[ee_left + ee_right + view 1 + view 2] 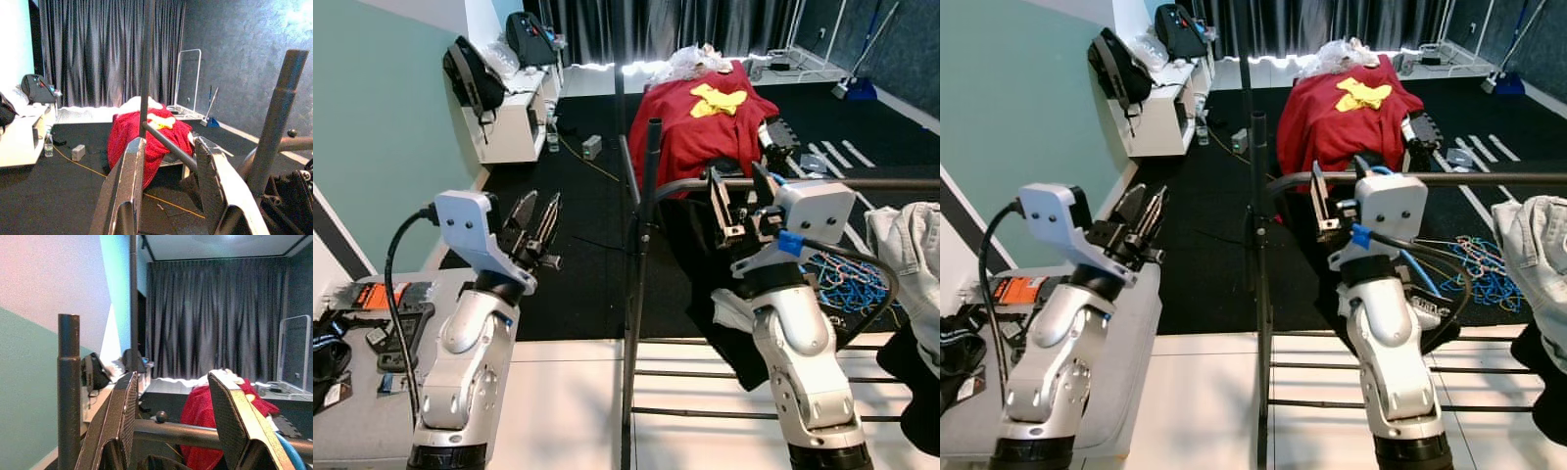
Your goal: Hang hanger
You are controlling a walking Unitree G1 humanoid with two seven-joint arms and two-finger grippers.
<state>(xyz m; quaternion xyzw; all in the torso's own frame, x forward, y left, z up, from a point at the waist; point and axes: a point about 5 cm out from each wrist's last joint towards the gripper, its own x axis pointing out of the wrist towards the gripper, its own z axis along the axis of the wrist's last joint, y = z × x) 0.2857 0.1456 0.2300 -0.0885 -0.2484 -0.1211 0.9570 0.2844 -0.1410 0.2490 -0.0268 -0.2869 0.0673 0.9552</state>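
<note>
My right pincer [744,196] is up at the rail [891,183] of the clothes rack. Its two fingers [230,421] stand wide apart with nothing clamped between them. In the right wrist view the rail runs across the gap between the fingers, just beyond them. I cannot tell whether either finger touches it.

Just beside this pincer, a dark curved bar [680,184] bends from the upright pole [649,225] toward the rail. I take it for part of the rack itself. Black cloth [695,264] hangs below it, down past my right forearm.

My left pincer [536,223] is raised on the other side of the pole, well apart from the rail. Its fingers [127,186] are also open and hold nothing. They point toward the pole and the room past it.

Farther along the rail, to my right, hangs a pale denim garment [901,245]. Behind the rack a red cloth [695,122] with a yellow patch [718,99] is draped over something on the dark floor. Blue hangers lie in a tangle below the rail.

To my left a grey table [372,411] holds some tools. Beyond it a black backpack [475,76] hangs at a white shelf [514,122]. Dark curtains [98,49] close off the far wall.
</note>
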